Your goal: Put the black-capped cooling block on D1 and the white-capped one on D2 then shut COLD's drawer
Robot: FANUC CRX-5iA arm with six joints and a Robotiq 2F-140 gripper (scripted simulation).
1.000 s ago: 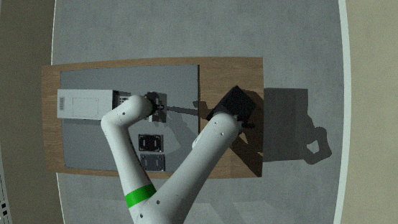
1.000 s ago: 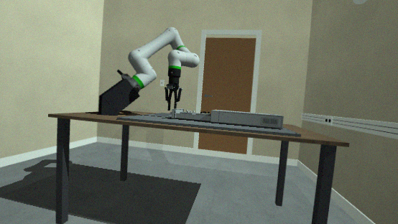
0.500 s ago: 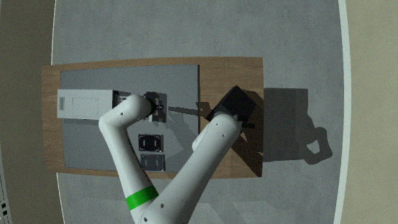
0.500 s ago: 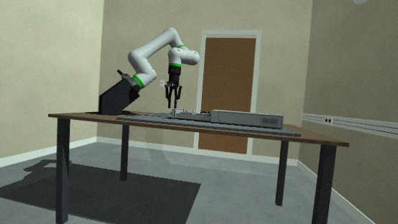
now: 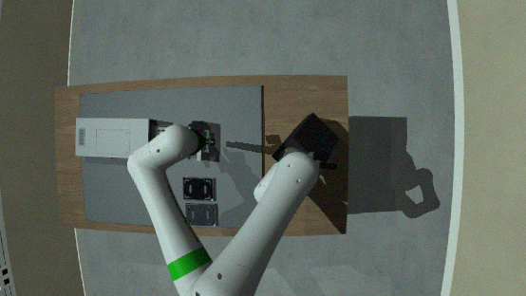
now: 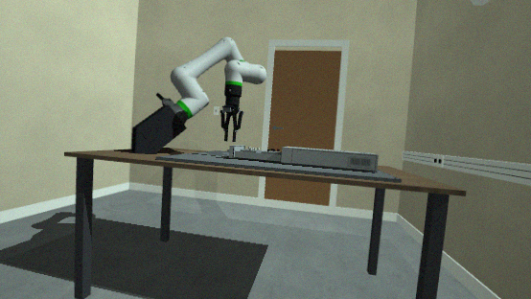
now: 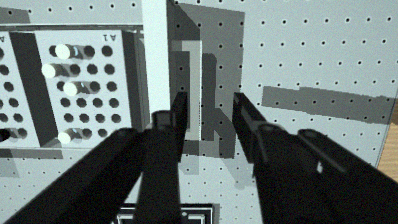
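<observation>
evidently, gripper [image 5: 209,141] [image 6: 230,139] [image 7: 210,107] partly open, fingers apart, holding nothing.
</observation>
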